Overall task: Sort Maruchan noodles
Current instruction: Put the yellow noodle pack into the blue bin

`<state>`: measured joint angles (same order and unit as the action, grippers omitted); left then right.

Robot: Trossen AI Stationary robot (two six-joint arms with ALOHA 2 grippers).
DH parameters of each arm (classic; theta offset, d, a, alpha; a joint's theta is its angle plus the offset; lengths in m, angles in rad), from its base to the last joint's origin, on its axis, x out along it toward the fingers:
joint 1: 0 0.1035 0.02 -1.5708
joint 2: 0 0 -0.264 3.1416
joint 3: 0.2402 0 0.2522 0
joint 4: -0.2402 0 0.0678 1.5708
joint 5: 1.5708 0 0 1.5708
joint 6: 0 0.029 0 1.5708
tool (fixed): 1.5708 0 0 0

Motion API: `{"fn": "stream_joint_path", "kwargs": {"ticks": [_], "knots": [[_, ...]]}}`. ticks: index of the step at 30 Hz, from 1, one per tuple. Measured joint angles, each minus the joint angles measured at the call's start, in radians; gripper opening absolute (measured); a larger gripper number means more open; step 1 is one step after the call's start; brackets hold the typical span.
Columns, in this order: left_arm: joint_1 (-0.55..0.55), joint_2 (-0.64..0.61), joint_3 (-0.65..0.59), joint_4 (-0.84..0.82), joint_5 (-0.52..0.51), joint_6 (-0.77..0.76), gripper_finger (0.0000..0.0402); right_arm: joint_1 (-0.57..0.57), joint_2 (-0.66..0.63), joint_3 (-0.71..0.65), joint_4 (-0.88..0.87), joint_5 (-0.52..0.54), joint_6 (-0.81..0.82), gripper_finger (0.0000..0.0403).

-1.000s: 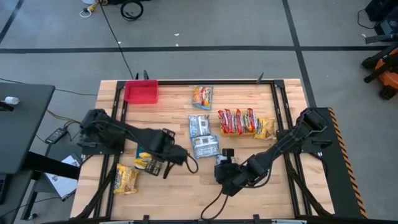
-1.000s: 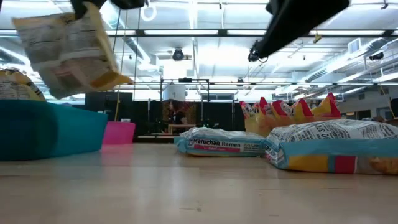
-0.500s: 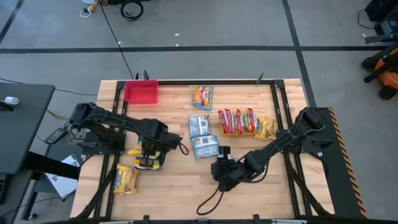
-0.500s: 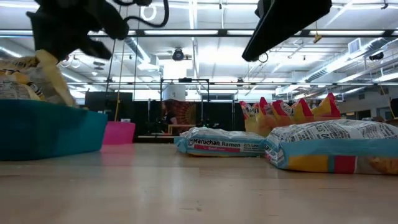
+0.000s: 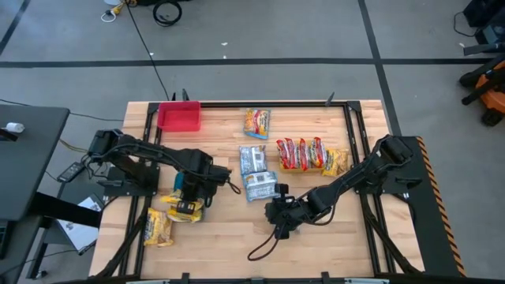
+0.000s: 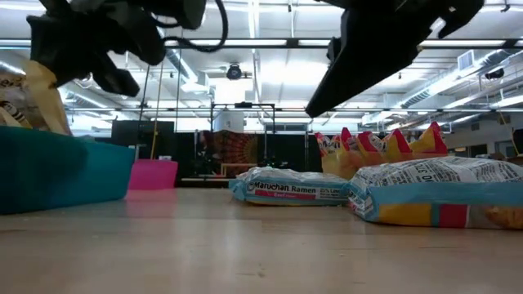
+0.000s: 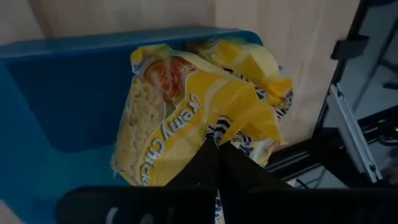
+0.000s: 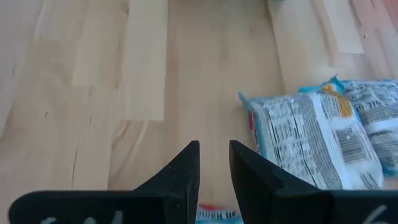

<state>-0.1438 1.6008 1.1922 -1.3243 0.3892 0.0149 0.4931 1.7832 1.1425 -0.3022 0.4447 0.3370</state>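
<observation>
The left gripper [image 7: 216, 144] is clamped on the edge of a yellow packet [image 7: 186, 118] and holds it over the blue bin [image 7: 68, 106], which stands near the desk's left edge and already holds another yellow packet [image 7: 249, 62]. The right gripper [image 8: 214, 163] hangs low over bare wood at the middle of the desk's front half, fingers a little apart with nothing between them, just beside a silver-blue packet [image 8: 317, 134]. Outward from there: 2 silver-blue packets [image 5: 256, 173] lie at the desk's centre, a red row [image 5: 301, 153] stands right of them with a yellow one [image 5: 335, 162] at its end, 1 packet [image 5: 256, 123] lies near the back edge beside the red bin [image 5: 179, 116], and 1 yellow packet [image 5: 159, 227] rests at the front left corner. Risk: the held packet sits high on the pile, so on release it could slide over the bin wall; the pinch on thin film may also slip early
</observation>
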Motion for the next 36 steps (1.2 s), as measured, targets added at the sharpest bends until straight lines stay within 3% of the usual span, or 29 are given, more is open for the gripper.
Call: {"fn": "stream_joint_path", "kwargs": {"ticks": [4,11,23,31,36], "knots": [[0.043,0.002,-0.051,0.053,0.073,0.023,0.0007,0.000,0.000,-0.017,0.014,0.001,0.000,0.0093],[0.087,0.002,-0.087,0.069,0.006,0.017,0.0023,0.000,0.000,-0.018,0.022,0.005,0.001,0.0093],[0.099,0.002,-0.057,0.028,-0.008,-0.030,0.0132,0.010,0.000,-0.018,0.029,0.006,0.011,0.0093],[0.010,-0.017,0.106,-0.083,-0.019,-0.170,0.0141,0.011,0.000,-0.018,0.032,0.006,0.035,0.0093],[-0.158,-0.063,0.148,-0.026,-0.021,-0.403,0.0141,0.052,0.000,-0.018,0.062,0.003,0.056,0.0092]]}}
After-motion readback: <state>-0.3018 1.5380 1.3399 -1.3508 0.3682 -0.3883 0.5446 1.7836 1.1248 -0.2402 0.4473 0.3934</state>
